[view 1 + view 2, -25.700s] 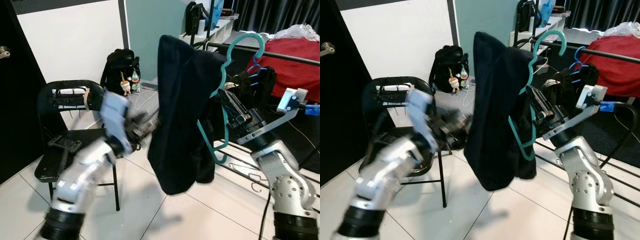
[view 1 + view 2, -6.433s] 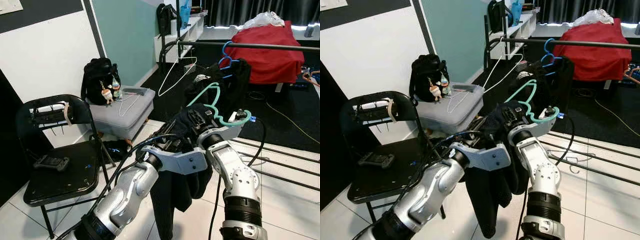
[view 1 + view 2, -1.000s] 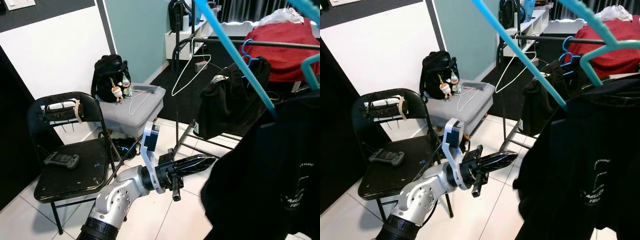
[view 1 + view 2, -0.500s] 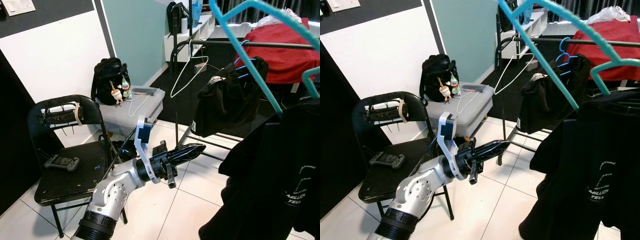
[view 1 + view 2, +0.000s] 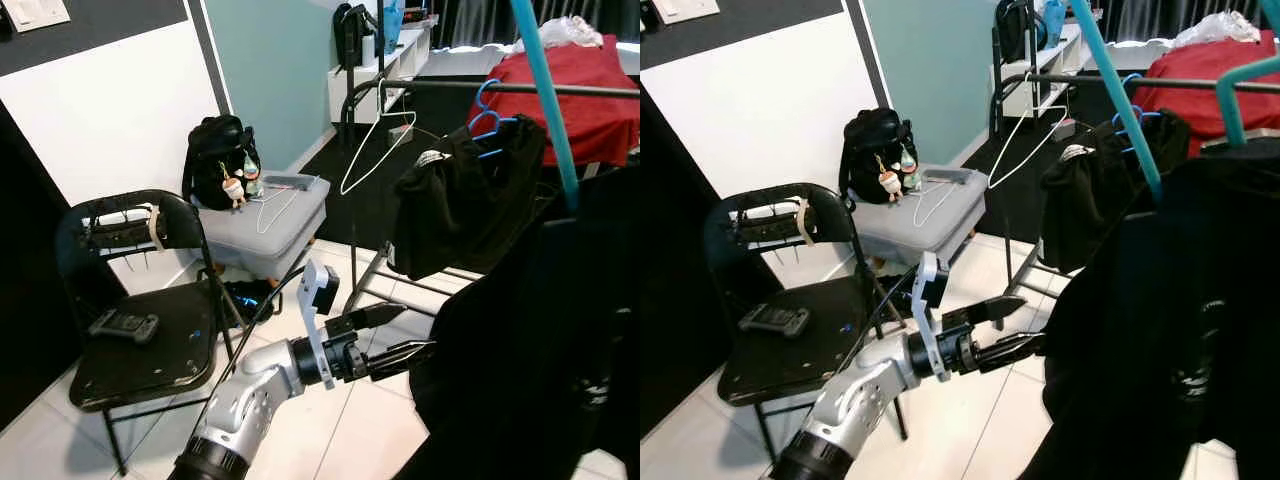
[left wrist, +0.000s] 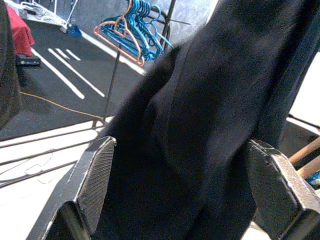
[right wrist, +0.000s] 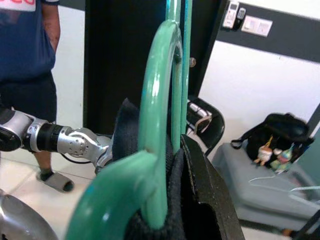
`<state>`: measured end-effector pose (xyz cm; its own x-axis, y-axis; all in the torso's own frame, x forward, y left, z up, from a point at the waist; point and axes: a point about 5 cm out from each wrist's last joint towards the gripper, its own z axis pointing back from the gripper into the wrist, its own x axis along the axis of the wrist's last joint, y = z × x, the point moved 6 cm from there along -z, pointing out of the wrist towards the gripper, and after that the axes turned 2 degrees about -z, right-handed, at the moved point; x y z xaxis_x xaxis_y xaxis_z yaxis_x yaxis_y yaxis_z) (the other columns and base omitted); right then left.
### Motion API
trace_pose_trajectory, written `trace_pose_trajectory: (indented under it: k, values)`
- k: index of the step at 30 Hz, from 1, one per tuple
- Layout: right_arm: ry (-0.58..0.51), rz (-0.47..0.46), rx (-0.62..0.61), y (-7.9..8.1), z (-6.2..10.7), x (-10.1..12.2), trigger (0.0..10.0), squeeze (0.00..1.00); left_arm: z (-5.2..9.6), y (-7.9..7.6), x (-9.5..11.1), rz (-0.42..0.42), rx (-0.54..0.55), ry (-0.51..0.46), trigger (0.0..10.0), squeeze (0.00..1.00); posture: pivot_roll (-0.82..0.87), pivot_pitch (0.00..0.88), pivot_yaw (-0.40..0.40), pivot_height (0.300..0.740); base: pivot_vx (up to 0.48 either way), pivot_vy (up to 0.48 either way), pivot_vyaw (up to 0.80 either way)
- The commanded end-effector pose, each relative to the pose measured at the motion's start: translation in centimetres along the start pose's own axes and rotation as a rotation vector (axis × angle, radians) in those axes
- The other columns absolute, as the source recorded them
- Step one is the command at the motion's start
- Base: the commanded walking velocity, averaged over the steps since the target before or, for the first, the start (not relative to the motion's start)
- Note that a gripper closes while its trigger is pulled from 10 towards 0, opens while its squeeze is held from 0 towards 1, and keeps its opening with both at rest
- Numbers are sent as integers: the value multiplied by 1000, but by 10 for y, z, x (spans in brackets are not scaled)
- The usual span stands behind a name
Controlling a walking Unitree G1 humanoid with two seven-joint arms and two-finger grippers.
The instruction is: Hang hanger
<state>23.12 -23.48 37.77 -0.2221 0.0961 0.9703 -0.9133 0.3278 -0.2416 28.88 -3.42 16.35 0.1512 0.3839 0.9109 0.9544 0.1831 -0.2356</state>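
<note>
Teal plastic hanger (image 7: 160,125) carrying a black shirt (image 5: 540,330) fills the 3 o'clock side, clamped in the right gripper (image 7: 192,200). Left gripper (image 5: 400,335), fingers spread apart, reaches into the shirt's edge near a black folding chair (image 5: 140,340).

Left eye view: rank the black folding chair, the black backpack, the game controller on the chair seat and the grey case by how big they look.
1. Black folding chair.
2. Grey case.
3. Black backpack, though it stands farther back, so true size is unsure.
4. Game controller.
</note>
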Motion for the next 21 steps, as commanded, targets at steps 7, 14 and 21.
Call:
trace_pose_trajectory:
  k: [7, 14, 21]
  values:
    - [-111, -170, -138, -26, -28, -74, 0, 0, 23, 35, 9, -62, 172, -6, 10000, 1000, -241, 0, 86, 740, 0, 0, 0]
    - [-344, -184, -114, -23, -31, -54, 0, 0, 35, 12, 27, 72, 16, -98, 10000, 1000, -241, 0, 85, 740, 0, 0, 0]
    - [-417, -150, -60, -13, -29, -34, 0, 0, 28, -5, 24, 76, -71, -89, 10000, 0, -255, 0, 95, 740, 0, 0, 0]
